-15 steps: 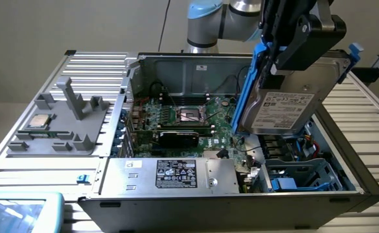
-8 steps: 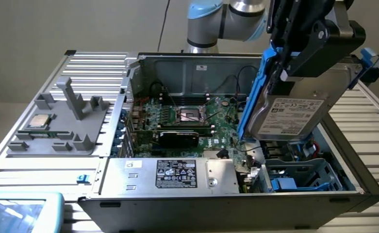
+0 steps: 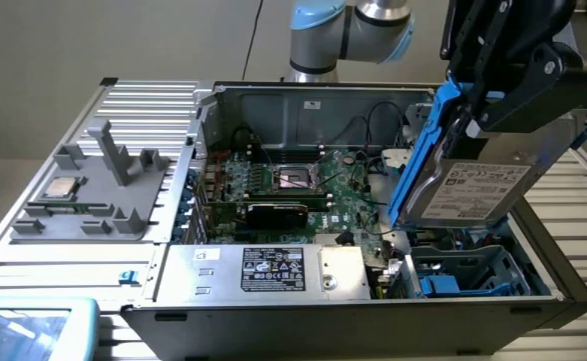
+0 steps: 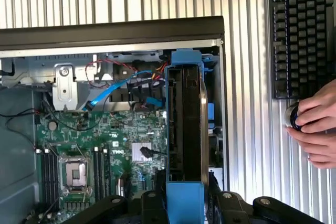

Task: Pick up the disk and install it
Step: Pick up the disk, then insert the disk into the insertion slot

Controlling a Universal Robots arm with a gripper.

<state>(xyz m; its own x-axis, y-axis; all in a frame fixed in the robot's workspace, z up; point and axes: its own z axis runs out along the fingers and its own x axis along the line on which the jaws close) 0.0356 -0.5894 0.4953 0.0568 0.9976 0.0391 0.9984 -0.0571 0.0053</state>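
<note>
Operator: Disk (image 3: 473,188) is up in the air for me. It's clamped in the gripper (image 4: 184,205), with the fingers (image 4: 152,208) closed on its blue carrier from both sides at the near end.

Spotter: Where's it sitting against the machine?

Operator: Over the open computer case (image 3: 273,323), on the exterior view's right, above the grey drive cage (image 3: 473,267) in that corner. It stands on edge, white label toward the exterior camera, well apart from the motherboard (image 3: 293,188).

Spotter: And its long axis?

Operator: Straight out from the fingers, down toward the cage, leaning a little rather than plumb. From the wrist I look right along the thin edge — blue tab nearest me, the other end over the bay. So the disk lies dead ahead of the fingers, and the cage is beyond its far end.

Spotter: Touching anything down there?

Operator: Can't tell. In the exterior view the lower end sits just above the cage rim, but I won't call contact.

Spotter: Arm pose?

Operator: Wrist high over that corner, tool pointing down with a slight tilt, arm (image 3: 349,34) rising behind the case. My judgement is that the pick-up is done and the install isn't yet. Also, a person's hand (image 4: 315,124) is on a knob on the ribbed surface (image 4: 247,129) beside the keyboard (image 4: 299,30), apart from the case.
</note>
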